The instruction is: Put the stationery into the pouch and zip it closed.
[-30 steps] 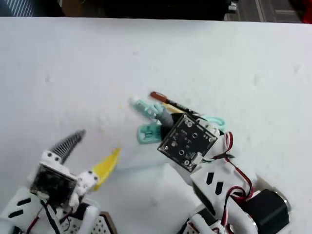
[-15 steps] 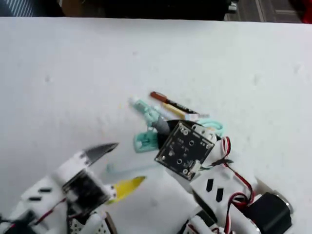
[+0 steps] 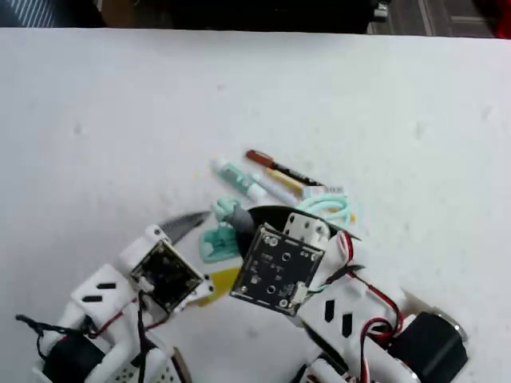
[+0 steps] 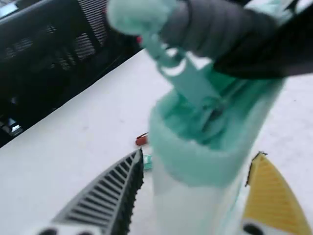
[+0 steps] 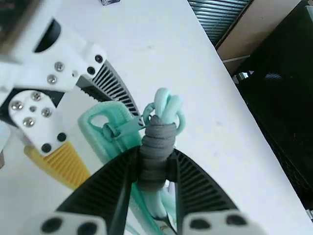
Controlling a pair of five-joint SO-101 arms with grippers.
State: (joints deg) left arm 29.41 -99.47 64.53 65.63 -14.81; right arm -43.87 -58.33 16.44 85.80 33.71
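The mint-green fabric pouch (image 3: 211,243) lies toward the 6 o'clock edge of the white table (image 3: 120,120). Its end sits between the left gripper's (image 3: 209,247) spread fingers, one at 10 o'clock, one at 6. The grey-wrapped zip cord (image 3: 231,214), at 1 o'clock of that end, is pinched in the right gripper (image 5: 155,164). Farther out at 1 o'clock, the white-and-green plastic pen (image 3: 239,179) and the red-capped dark pen (image 3: 271,166) lie side by side.

most of the pouch (image 3: 209,243) lies hidden beneath the right arm (image 3: 343,307).
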